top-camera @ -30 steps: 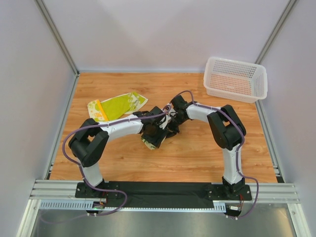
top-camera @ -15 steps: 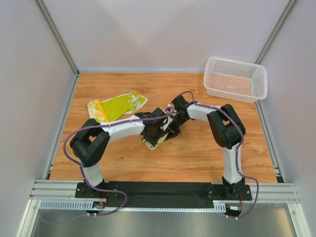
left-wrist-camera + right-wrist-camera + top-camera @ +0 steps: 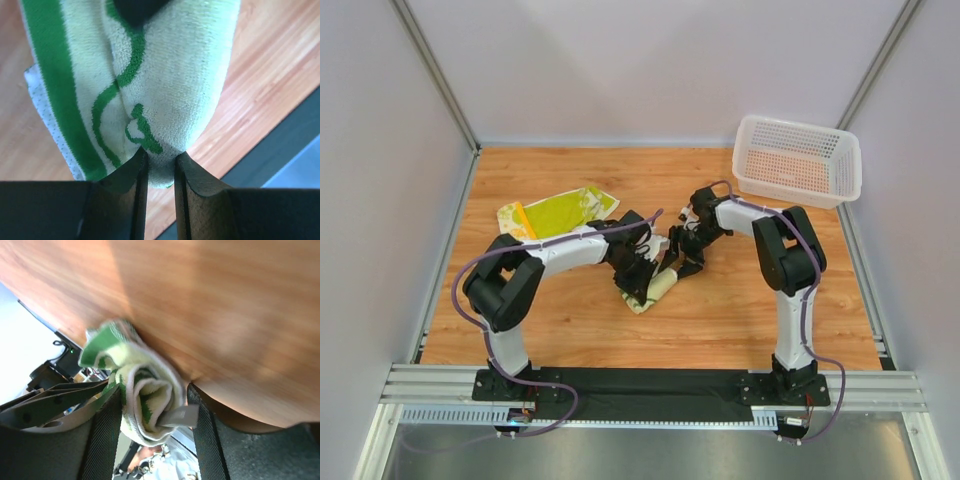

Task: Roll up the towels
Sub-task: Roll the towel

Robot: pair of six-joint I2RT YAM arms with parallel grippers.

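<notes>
A cream towel with green stripes (image 3: 658, 288) lies rolled up at the table's middle. My left gripper (image 3: 638, 268) is shut on one end of it; the left wrist view shows the fingers (image 3: 135, 175) pinching the towel's (image 3: 170, 75) tip. My right gripper (image 3: 682, 258) is releasing the other end; in the right wrist view the roll's (image 3: 145, 385) spiral end sits between the mesh pads (image 3: 102, 430), gripper (image 3: 155, 405) opening around it. A second, yellow-green towel (image 3: 558, 212) lies flat and crumpled at the back left, apart from both grippers.
A white mesh basket (image 3: 798, 160) stands at the back right corner. Bare wooden table (image 3: 740, 300) lies in front of and to the right of the roll. Grey walls enclose the table on three sides.
The right gripper has swung right and back a little, and the left gripper shifted forward. The towel roll now shows more, stretched between them towards the front.
</notes>
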